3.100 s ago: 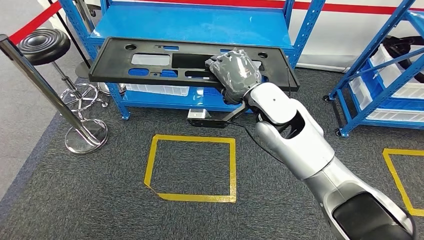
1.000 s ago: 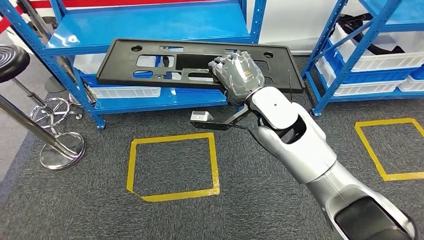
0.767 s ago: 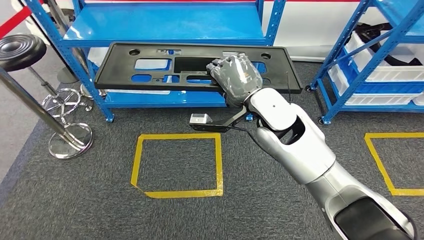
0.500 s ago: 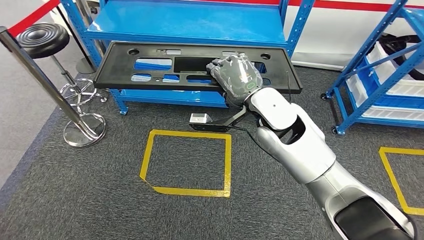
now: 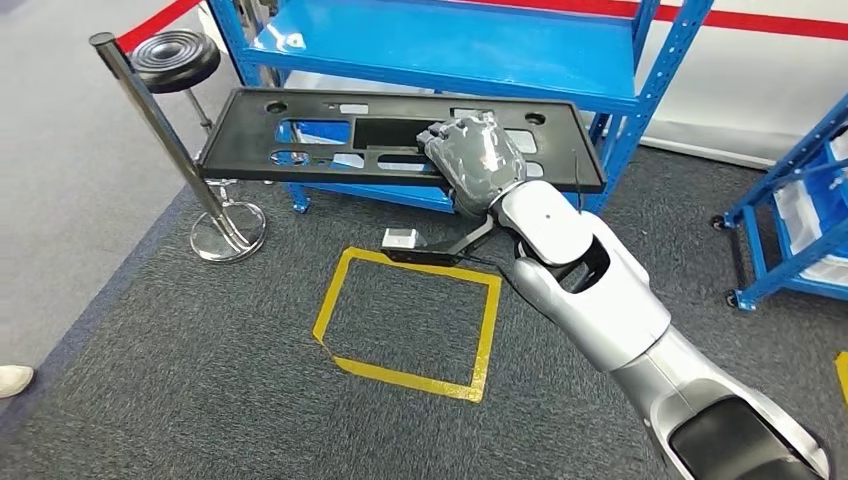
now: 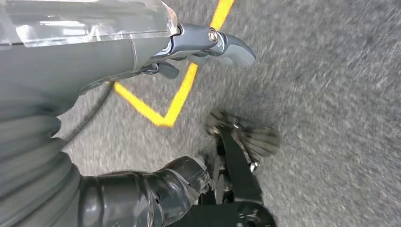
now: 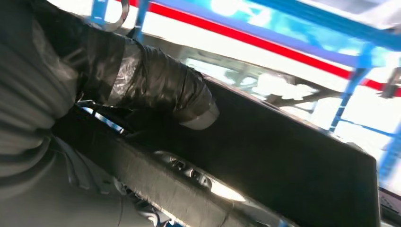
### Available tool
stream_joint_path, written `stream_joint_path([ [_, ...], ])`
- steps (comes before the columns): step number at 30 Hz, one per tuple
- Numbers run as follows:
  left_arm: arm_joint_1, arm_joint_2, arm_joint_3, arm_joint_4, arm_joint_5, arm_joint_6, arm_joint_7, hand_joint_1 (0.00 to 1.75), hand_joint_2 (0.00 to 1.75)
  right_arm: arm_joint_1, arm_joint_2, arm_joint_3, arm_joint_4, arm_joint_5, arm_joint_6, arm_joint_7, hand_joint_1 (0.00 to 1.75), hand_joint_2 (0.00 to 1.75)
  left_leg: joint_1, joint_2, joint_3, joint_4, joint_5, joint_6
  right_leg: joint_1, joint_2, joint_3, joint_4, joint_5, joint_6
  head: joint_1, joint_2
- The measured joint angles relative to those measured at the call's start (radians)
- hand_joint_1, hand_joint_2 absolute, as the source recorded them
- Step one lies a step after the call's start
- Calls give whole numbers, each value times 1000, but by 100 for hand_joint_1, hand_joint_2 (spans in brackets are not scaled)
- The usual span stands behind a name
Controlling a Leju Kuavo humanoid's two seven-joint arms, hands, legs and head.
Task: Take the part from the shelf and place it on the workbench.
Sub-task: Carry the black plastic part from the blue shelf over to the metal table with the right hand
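The part is a long flat black plastic panel with several cut-outs. It is held level in the air in front of the blue shelf, clear of the shelf's boards. My right hand grips its near long edge, right of the panel's middle, with the fingers over the top. In the right wrist view the thumb presses on the panel from close up. My left hand hangs over the grey carpet with its fingers apart and holds nothing.
A yellow tape square marks the carpet below the panel. A metal stanchion post and a black stool stand at the left. Another blue rack stands at the right. A person's shoe is at the left edge.
The whole picture has shifted: the camera has turned, so the shelf, post and tape square sit further right. My right hand keeps its hold on the panel at the same spot.
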Motion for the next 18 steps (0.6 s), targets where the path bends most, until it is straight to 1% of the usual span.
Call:
stream_joint_path([
  [1,-1,0,0,0,0,0,0,0,175,2,0,0,0,0,0,0,175,175,-1,3,-22,51,-18,1,5,-14,-1,1,-1,-2,0,0],
  [2,-2,0,0,0,-1,0,0,0,175,3,0,0,0,1,0,0,175,175,-2,3,-34,81,-26,2,8,-25,-1,2,-2,-3,0,0],
  [3,-2,0,0,0,-1,0,0,0,175,4,0,0,0,1,0,-1,175,175,-4,4,-31,81,-18,4,11,-36,-1,3,-3,-5,0,0],
  [4,-1,0,0,0,0,0,0,0,175,3,0,1,0,1,0,-2,175,175,-6,5,-10,48,3,8,14,-46,-1,5,-5,-6,0,0],
  [5,0,0,0,0,0,0,0,0,175,2,1,1,0,1,0,-2,175,175,-9,14,24,-9,33,14,17,-57,0,6,-7,-7,0,0],
  [6,0,1,0,0,1,1,0,0,175,0,2,1,0,1,0,-3,175,175,-16,35,65,-78,57,23,21,-70,0,9,-9,-7,0,0],
  [7,-1,2,0,0,1,1,0,0,175,-3,2,1,0,1,0,-3,175,175,-24,54,98,-139,74,31,25,-81,0,12,-12,-6,0,0],
  [8,-2,2,0,0,1,2,0,0,175,-5,3,1,0,2,0,-3,175,175,-30,68,118,-179,81,39,28,-92,-1,14,-13,-3,0,0],
  [9,-3,3,0,0,2,2,1,0,175,-6,3,1,-1,2,0,-3,175,175,-35,73,125,-196,79,44,31,-103,-1,15,-14,-1,0,0],
  [10,-2,3,0,0,2,3,2,0,175,-6,4,1,-1,3,0,-3,175,175,-37,63,124,-200,81,48,32,-114,-1,15,-14,1,0,0],
  [11,-1,3,0,0,3,4,3,0,175,-5,6,1,-1,4,0,-3,175,175,-34,51,123,-203,84,53,32,-120,1,15,-17,5,0,0],
  [12,0,2,0,0,3,6,5,0,175,-4,8,1,-1,5,0,-3,175,175,-31,41,124,-207,87,57,30,-109,0,20,-24,10,0,0],
  [13,1,2,0,0,3,8,6,0,175,-4,10,2,-1,7,0,-2,175,175,-27,32,126,-212,91,62,28,-86,-6,39,-39,15,1,0],
  [14,1,1,0,0,4,9,6,0,175,-4,10,2,-1,9,0,-1,175,175,-23,23,127,-216,95,66,24,-55,-21,79,-66,21,1,0],
  [15,1,1,0,0,4,10,6,0,175,-3,9,2,-2,11,0,0,175,175,-22,13,126,-216,97,69,18,-26,-45,135,-98,26,1,0],
  [16,0,1,0,0,4,10,5,0,175,0,8,2,-2,13,0,1,175,175,-21,2,124,-216,98,71,14,-11,-74,201,-129,29,1,0],
  [17,-1,1,0,0,4,10,4,0,175,5,6,2,-2,14,0,3,175,175,-21,-11,123,-216,99,72,10,-5,-99,256,-148,32,1,0],
  [18,-1,1,0,0,4,10,3,0,175,10,4,2,-2,15,0,3,175,175,-20,-25,123,-215,100,72,5,-3,-110,280,-148,35,1,0],
])
